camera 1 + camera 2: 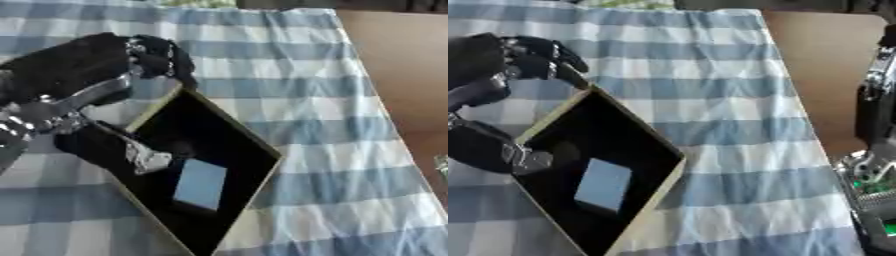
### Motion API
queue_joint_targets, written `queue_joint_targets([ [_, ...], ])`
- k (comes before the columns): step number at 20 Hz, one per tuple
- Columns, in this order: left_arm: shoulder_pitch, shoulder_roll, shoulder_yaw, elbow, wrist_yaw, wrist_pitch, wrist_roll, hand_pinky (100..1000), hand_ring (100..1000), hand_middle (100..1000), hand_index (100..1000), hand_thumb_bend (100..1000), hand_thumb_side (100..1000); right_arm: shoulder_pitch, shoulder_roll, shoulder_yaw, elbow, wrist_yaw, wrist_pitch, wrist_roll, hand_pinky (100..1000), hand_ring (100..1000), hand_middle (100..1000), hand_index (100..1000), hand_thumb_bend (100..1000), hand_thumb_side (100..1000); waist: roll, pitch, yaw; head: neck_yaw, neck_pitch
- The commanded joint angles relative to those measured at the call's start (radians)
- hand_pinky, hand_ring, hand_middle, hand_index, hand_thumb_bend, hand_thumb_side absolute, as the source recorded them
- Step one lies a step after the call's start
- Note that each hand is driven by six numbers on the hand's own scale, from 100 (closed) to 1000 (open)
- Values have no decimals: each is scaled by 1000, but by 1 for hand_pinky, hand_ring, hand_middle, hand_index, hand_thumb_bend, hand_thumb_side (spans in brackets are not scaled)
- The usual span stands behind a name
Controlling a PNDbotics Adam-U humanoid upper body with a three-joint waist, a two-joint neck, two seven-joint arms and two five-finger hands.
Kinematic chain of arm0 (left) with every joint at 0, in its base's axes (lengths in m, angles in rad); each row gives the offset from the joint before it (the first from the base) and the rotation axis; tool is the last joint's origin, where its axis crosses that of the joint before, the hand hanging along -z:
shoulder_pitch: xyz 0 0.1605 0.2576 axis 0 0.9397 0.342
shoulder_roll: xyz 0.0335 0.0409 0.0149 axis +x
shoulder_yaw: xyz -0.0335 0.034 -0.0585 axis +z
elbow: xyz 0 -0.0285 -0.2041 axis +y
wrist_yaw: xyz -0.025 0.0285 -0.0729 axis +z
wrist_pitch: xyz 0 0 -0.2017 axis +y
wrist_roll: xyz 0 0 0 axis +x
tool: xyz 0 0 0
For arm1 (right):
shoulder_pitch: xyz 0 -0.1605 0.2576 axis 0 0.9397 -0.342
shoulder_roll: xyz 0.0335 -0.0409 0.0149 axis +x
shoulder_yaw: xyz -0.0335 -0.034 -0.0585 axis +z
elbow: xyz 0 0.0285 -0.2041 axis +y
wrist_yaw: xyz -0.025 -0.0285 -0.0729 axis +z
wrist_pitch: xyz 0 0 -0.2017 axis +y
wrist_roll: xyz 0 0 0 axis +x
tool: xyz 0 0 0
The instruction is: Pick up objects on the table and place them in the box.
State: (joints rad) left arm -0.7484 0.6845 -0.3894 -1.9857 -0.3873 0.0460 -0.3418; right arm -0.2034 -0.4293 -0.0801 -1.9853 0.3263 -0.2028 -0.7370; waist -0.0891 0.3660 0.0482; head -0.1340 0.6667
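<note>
A shallow box [265, 145] with a tan rim and a black inside lies askew on the checked cloth. A pale blue-grey cube [199, 183] rests on the box floor. My left hand [83, 65] hangs over the box's left side. Its bent fingers [166, 57] hover by the far corner. The thumb [109, 147], spread wide from the fingers, reaches over the left rim, and nothing is held between them. My right arm and hand [875, 185] show only at the right edge of the right eye view, off the cloth.
A blue and white checked cloth [315, 100] covers most of the table. Bare brown tabletop [402, 65] shows to the right of it. No other loose objects are visible on the cloth.
</note>
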Motion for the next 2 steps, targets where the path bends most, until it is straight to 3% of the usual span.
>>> queue_joint_targets([
  [1,56,37,141,-14,94,-20,145,646,740,787,791,411,637,-11,-34,-14,-15,10,-11,-2,769,824,740,870,100,870,-1,-18,4,8,-2],
  [2,78,38,169,-14,114,-27,180,643,737,785,788,429,655,-12,-33,-14,-15,11,-13,-3,769,824,740,870,100,869,-2,-17,6,12,-3],
])
